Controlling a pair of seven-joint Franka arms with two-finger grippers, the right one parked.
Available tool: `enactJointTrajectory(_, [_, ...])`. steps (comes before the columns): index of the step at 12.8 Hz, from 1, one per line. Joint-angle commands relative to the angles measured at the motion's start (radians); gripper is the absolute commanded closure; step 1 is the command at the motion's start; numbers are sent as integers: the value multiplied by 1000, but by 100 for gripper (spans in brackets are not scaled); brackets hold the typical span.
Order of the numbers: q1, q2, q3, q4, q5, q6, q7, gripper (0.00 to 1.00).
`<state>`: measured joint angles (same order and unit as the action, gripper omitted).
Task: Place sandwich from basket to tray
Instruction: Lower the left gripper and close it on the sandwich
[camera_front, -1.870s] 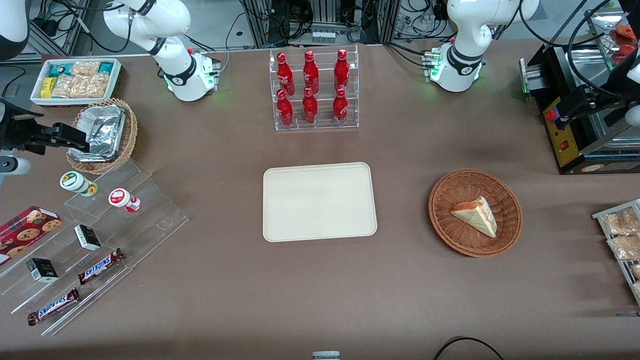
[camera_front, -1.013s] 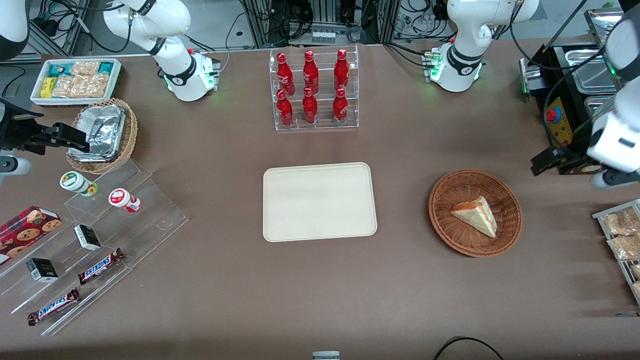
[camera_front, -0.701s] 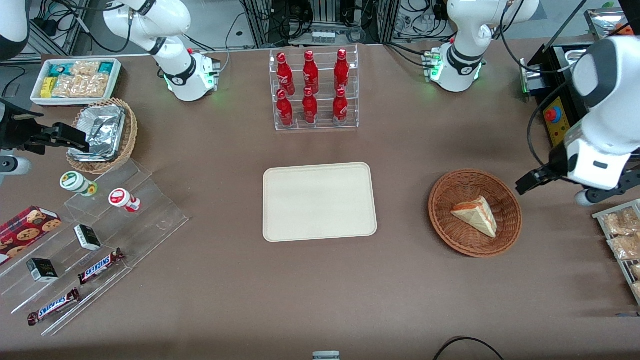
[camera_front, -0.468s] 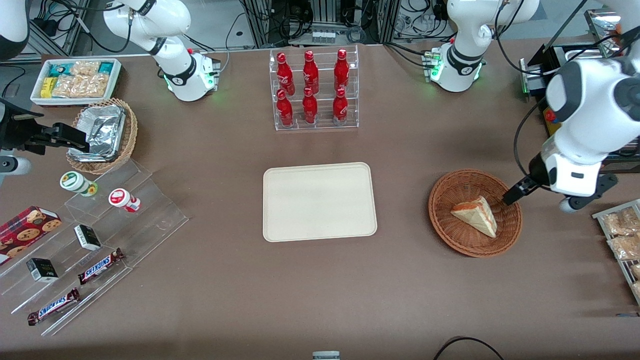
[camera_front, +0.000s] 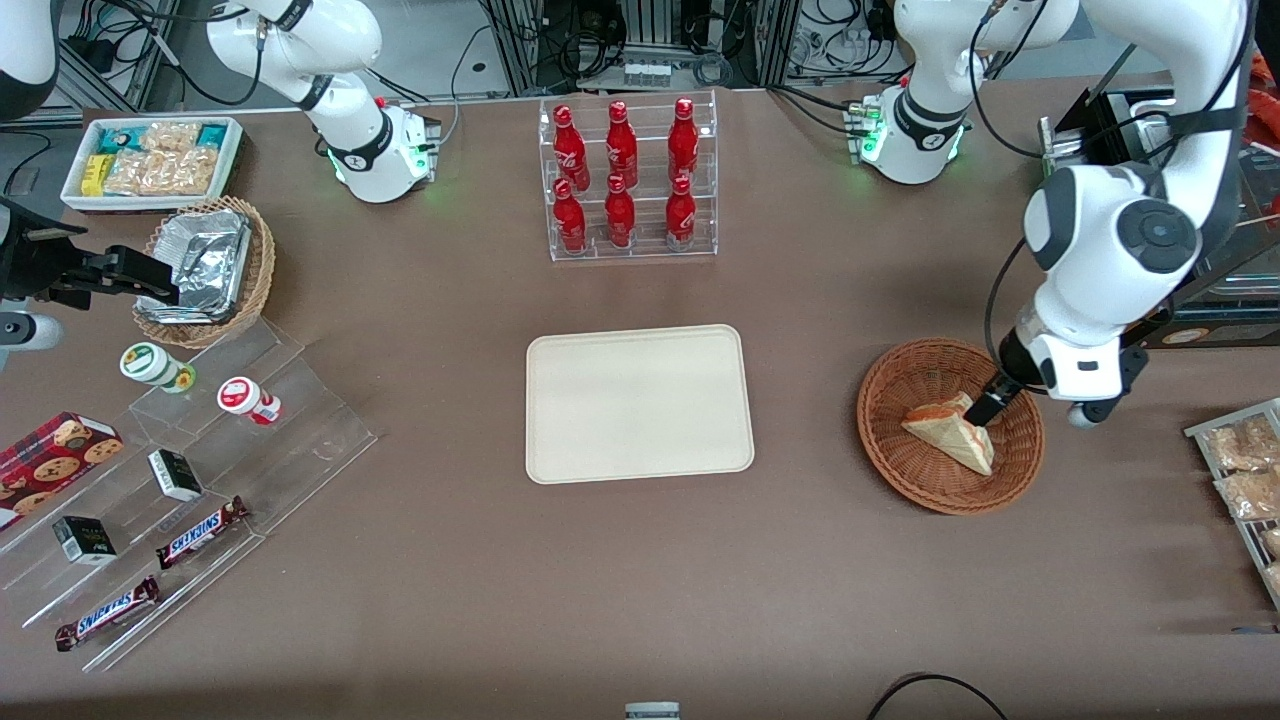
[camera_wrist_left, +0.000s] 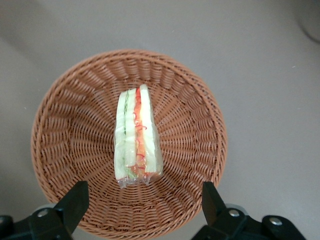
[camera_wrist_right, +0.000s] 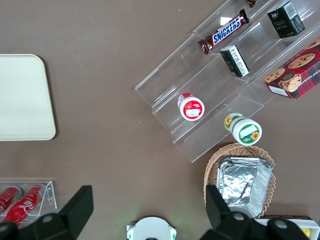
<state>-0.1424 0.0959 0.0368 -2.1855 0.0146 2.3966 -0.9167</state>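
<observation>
Reddish-brown wicker, round and shallow: the basket (camera_front: 897, 468), at three o'clock from the tray (camera_front: 640, 403) on the brown table (camera_front: 450, 560) as seen by the front camera, well apart from it, toward the working arm's end. Inside the basket, slightly toward three o'clock of its centre, the sandwich (camera_front: 945, 435), a pale triangular wedge lying on the weave. Shows an orange-red and pale filling stripe along the upper edge toward eleven o'clock.

Above the basket's two o'clock part, the gripper (camera_front: 985, 411), black-fingered under a white wrist, tilted down toward the upper corner of the wedge. Touching or just clear of the bread: cannot tell from the front.

From the left wrist camera, looks straight down into the basket (camera_wrist_left: 65, 125). Spread wide, the gripper (camera_wrist_left: 142, 200). Has one dark finger (camera_wrist_left: 75, 200) on each side of the sandwich (camera_wrist_left: 136, 135), both well clear of it. Grips nothing. Shows bread, green, red and pale layers edge-on under clear wrap.

At twelve o'clock from the tray, a clear rack of red bottles (camera_front: 625, 180). At ten o'clock, toward the parked arm's end, a tan wicker basket of foil containers (camera_front: 258, 270). Cream-beige tray (camera_wrist_right: 22, 97) bare in the right wrist camera too.
</observation>
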Motion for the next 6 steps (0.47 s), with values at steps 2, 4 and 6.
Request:
enactJointTrajectory(2, [-14,44,8,-13,7,35,-44,0])
enactJointTrajectory(4, [-26,68,9,-14,8,35,-45,0])
enactJointTrajectory(6, [-25,71,9,-23,10,42,-45,0])
